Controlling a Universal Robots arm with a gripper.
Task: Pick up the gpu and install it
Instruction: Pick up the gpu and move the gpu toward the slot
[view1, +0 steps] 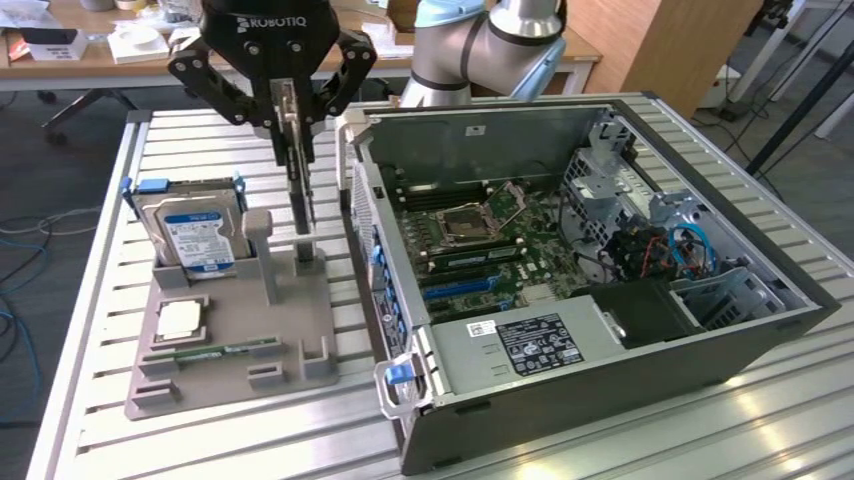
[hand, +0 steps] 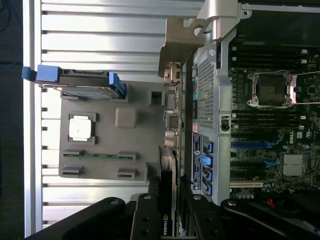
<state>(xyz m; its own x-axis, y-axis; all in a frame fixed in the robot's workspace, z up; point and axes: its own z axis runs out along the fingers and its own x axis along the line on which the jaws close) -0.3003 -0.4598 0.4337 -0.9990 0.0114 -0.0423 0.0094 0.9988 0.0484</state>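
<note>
The gpu is a thin dark card standing on edge, straight down from my gripper. The gripper's two black fingers are shut on the card's upper end. The card's lower end reaches the uprights of the grey holder; I cannot tell whether it still sits in its slot. In the wrist view the gpu runs edge-on from my gripper to its silver bracket, beside the outer wall of the open computer case. The motherboard lies bare inside the case.
On the grey holder stand a silver hard drive with a blue label, a square processor and a narrow green memory stick. Holder and case rest on a slatted aluminium table. A wooden desk with clutter is behind.
</note>
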